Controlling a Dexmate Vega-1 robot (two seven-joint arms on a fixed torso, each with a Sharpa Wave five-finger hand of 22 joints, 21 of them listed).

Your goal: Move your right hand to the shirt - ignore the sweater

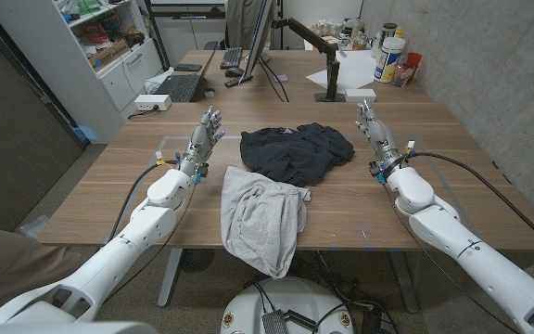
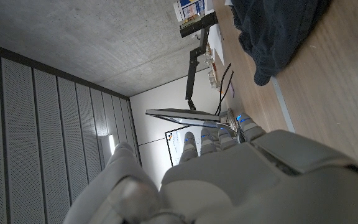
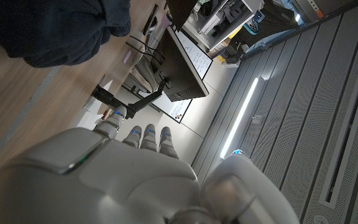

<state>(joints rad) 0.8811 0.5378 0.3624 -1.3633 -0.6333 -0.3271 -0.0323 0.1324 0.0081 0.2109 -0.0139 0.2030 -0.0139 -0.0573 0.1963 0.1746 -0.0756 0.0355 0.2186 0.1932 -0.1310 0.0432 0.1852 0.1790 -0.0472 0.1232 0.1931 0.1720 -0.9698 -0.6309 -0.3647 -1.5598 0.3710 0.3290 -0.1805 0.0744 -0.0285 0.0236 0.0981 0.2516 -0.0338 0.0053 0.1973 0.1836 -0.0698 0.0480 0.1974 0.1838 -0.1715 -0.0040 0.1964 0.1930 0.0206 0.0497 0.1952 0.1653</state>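
I have my right hand (image 1: 371, 123) raised well above the surface (image 1: 109, 199), fingers straight and together, holding nothing, just beside the dark garment (image 1: 296, 152). My left hand (image 1: 205, 134) mirrors it on the other side, fingers slightly fanned and also empty, parked out of the way. The grey shirt (image 1: 261, 217) lies crumpled nearer me, its lower part hanging over the front edge. I judge it the target, so my right hand must come back and inward, skirting the dark sweater.
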